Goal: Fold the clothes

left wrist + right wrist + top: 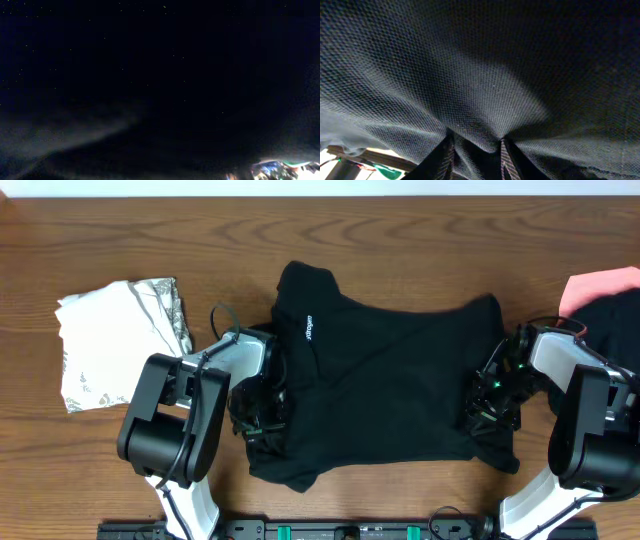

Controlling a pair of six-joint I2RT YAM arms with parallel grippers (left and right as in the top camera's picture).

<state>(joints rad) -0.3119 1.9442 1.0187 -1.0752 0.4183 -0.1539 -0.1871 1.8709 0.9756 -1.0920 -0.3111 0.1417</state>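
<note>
On wooden table (400,240), black shirt (390,380), small white logo (310,328) (unreadable)

The black shirt (385,370) is matt cloth; right at the right gripper (475,147) its fine, pebbly knit shows; the table (420,230) is smooth brown wood with visible grain; outward of the left gripper (262,405), the white printed garment (110,340) looks like soft, crumpled cloth; the arm housings (170,415) are glossy plastic.

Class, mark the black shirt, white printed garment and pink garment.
black shirt (390,380): overhead view, middle of its body
white printed garment (110,350): overhead view, centre of folded top
pink garment (600,285): overhead view, visible corner
</note>
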